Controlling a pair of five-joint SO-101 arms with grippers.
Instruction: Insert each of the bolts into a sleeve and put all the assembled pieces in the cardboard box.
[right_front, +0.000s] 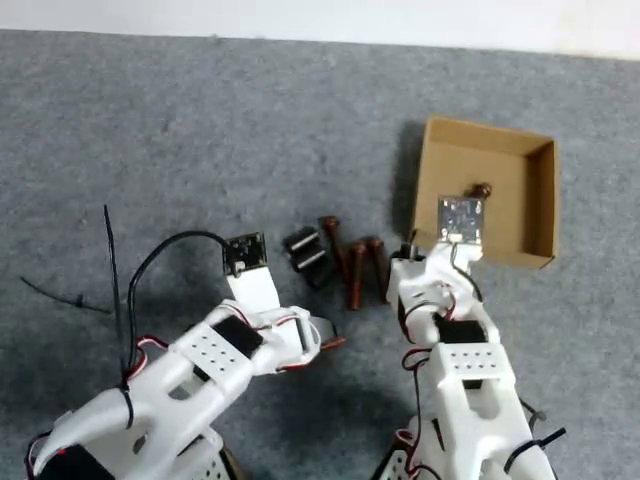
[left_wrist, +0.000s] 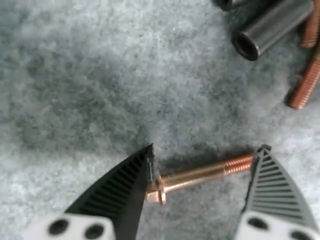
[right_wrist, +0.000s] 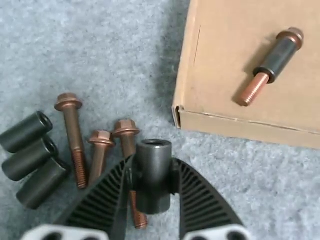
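At the left, the left gripper (left_wrist: 206, 150) stands with its jaws wide apart over a copper-coloured bolt (left_wrist: 200, 172), which lies flat on the carpet between the fingers with its flanged head against one fingertip (left_wrist: 145, 162). Further right, three short black sleeves (right_wrist: 30, 157), hollow tubes, lie side by side. Just beside them are three more bolts (right_wrist: 99, 152) with threaded ends. The right gripper (right_wrist: 153, 161) is clamped on a fourth sleeve (right_wrist: 152, 185), held upright with its bore facing up, close to the cardboard box (right_front: 490, 135). The box is shallow, brown and open-topped. One assembled piece (right_wrist: 270, 65) lies inside it, a bolt through a sleeve, with head and thread showing at either end. Everything rests on a grey carpet (right_front: 150, 130), and a pale strip (right_front: 300, 12) runs along its far edge.
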